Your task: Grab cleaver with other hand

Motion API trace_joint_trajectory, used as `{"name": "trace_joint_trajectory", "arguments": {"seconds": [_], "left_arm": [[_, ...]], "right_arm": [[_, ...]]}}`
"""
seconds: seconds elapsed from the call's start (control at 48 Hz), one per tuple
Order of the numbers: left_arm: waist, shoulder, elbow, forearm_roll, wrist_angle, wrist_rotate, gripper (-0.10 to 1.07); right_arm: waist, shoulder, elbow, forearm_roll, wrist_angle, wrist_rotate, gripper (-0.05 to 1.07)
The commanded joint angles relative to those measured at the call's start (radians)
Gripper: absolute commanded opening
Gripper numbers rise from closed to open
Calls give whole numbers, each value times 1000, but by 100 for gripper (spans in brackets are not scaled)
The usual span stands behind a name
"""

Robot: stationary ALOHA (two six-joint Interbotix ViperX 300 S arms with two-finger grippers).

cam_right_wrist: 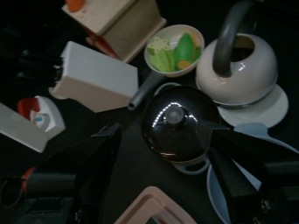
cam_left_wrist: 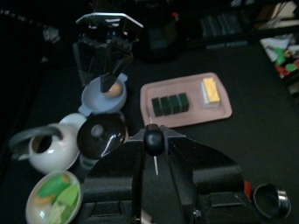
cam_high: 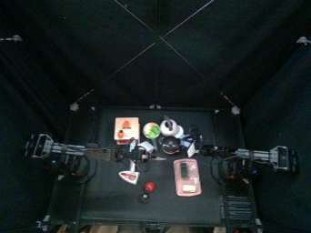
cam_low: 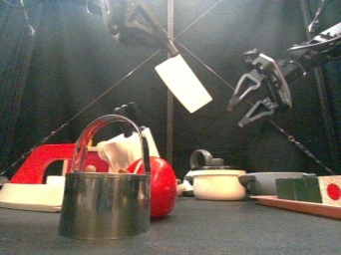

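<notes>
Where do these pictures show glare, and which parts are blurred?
Front view: the cleaver blade is lit bright white, and the metal cup carries pale reflections. Right wrist view: a small highlight sits on the black pot lid; the cleaver there looks soft. Left wrist view: the near gripper base is blurred.

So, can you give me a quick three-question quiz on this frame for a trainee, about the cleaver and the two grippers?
1. True or false: the cleaver lies flat on the table.
2. Which one holds the cleaver? A. the left gripper B. the right gripper C. neither
3. Fill in: the right gripper's jaws stand ___.

Key
1. False. It hangs in the air above the things on the table.
2. A. Its handle runs up into the left gripper, while the right gripper is beside the blade and apart from it.
3. Open, with nothing between them.
</notes>
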Motion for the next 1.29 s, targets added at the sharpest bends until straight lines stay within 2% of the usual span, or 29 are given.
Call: {"name": "trace_joint_trajectory", "arguments": {"seconds": [0.0,0.229,0.542,0.708,0.917,1.104,1.271], "left_arm": [[26,9,37,-11,-167,2,62],[63,106,98,-49,-500,14,61],[110,336,75,-60,-796,18,61],[127,417,74,-100,-939,77,61],[124,468,80,-242,-1017,218,61],[106,488,80,-382,-1051,301,61],[67,506,71,-437,-1089,350,61]], "right_arm": [[43,-67,8,-28,-5,-2,99],[115,-176,63,-97,-5,-3,99],[225,-193,120,-109,-8,-5,99],[282,-193,149,-94,-6,-3,99],[344,-189,152,-89,31,-3,99],[373,-167,169,-43,51,-3,99],[383,-141,170,-28,69,-3,98]]}}
